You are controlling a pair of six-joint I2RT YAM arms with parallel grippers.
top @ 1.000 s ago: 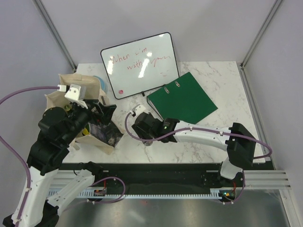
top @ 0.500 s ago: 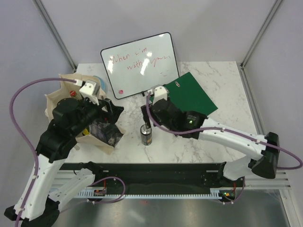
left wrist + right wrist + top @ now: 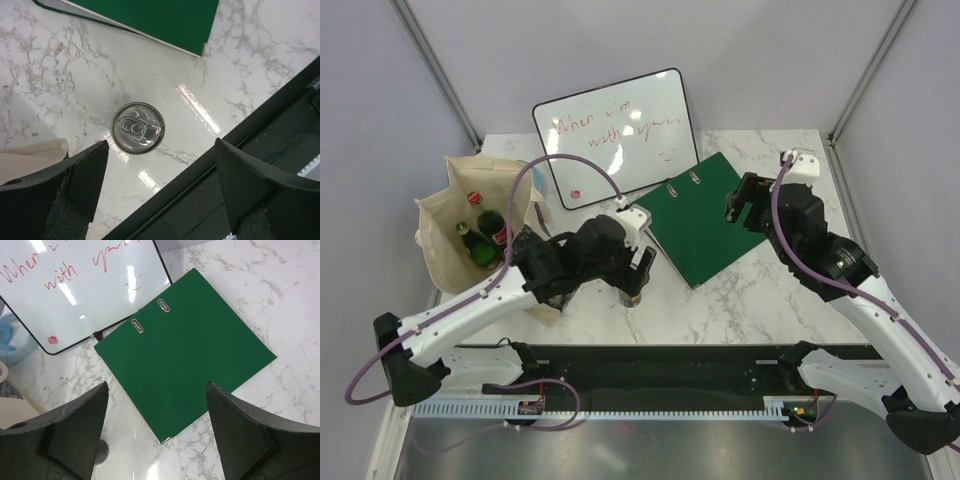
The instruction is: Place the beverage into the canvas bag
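Observation:
The beverage is a dark can [image 3: 137,127] with a silver top, upright on the marble table near its front edge. My left gripper [image 3: 161,150] hangs open above it, and the can shows just ahead of the fingertips, touched by neither. From above, the left gripper [image 3: 635,268] covers most of the can [image 3: 633,296]. The canvas bag [image 3: 445,215] stands open at the table's left with a green bottle and a dark red-capped bottle inside; the left arm hides part of its printed side. My right gripper [image 3: 745,205] is open and holds nothing, over the green binder [image 3: 185,355].
A whiteboard [image 3: 615,135] with red writing leans at the back. The green binder [image 3: 705,215] lies flat right of the can. A light blue object [image 3: 533,175] sits behind the bag. The black rail [image 3: 650,360] runs along the near edge.
The right gripper opened, left the can standing, and drew back to the right over the binder. The left arm swung away from the bag to a spot above the can.

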